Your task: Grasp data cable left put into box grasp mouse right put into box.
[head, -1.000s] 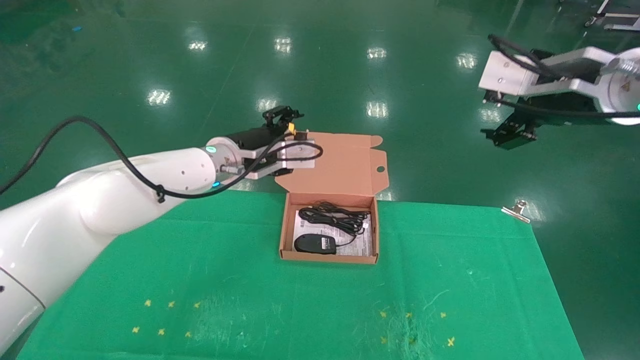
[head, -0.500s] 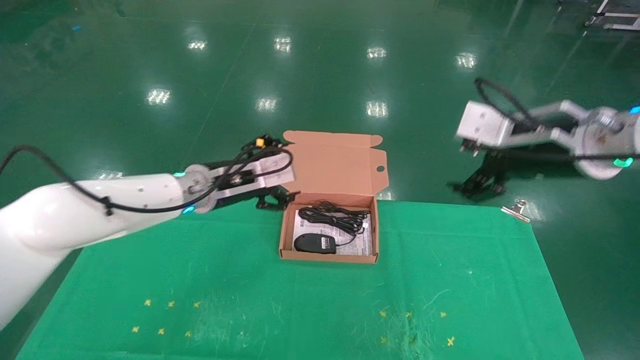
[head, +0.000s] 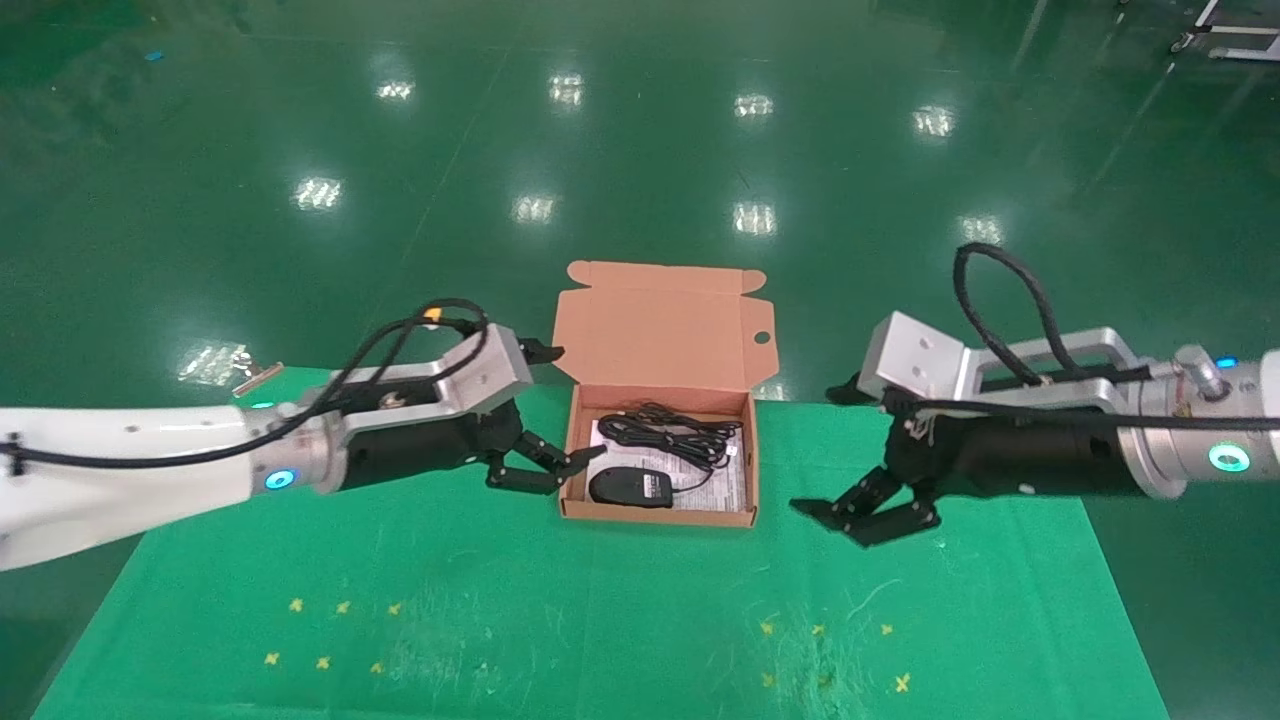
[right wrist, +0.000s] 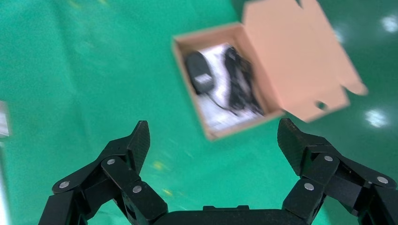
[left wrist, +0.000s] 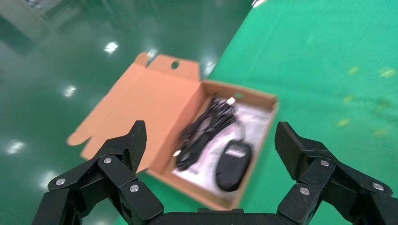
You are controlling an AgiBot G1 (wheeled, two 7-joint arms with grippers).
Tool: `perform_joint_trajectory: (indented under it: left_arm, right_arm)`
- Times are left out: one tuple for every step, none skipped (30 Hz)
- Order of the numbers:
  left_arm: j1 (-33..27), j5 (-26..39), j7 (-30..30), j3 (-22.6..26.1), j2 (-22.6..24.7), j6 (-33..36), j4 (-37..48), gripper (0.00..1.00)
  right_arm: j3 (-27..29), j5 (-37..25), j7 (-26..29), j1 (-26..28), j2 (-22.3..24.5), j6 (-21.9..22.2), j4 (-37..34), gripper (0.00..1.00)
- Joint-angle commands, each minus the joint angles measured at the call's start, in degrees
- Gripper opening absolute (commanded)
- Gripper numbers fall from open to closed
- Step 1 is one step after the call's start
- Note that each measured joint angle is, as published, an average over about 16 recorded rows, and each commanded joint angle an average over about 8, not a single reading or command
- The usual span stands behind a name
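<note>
The tan cardboard box (head: 572, 440) stands open at the far middle of the green table, its flap lid (head: 660, 325) tilted back. Inside, on a white printed sheet, lie the coiled black data cable (head: 672, 432) and the black mouse (head: 628, 487). They also show in the left wrist view, cable (left wrist: 206, 129) and mouse (left wrist: 233, 164), and in the right wrist view, cable (right wrist: 239, 79) and mouse (right wrist: 199, 71). My left gripper (head: 560, 410) is open and empty just left of the box. My right gripper (head: 835, 450) is open and empty, right of the box.
The green cloth (head: 600, 620) covers the table, with small yellow marks near the front. A metal clip (head: 255, 372) sits at the far left edge. Glossy green floor lies beyond the table.
Both arms have moved, the right one also coming down a little, the left ending beside the box's left wall, the right over the cloth right of the box. Box contents have not moved.
</note>
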Motion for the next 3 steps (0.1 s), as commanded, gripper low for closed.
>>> perform_joint_trajectory:
  left_arm:
    - [1.76,-3.44,-1.06,-2.81,-2.23,3.92,-1.81,1.00]
    - [2.01,-3.93,-1.21,-3.21,-2.55,4.48,-2.06,1.00]
    - [2.27,-4.43,-1.37,-3.62,-2.88,5.06,-2.33,1.00]
  right_arm:
    - [3.65,4.32,-2.15,-3.38,0.51,-1.94,0.04,1.00]
    - [4.18,4.93,-2.46,-3.86,0.58,-2.22,0.05,1.00]
    - [4.72,5.57,-2.78,-4.36,0.66,-2.51,0.06,1.00]
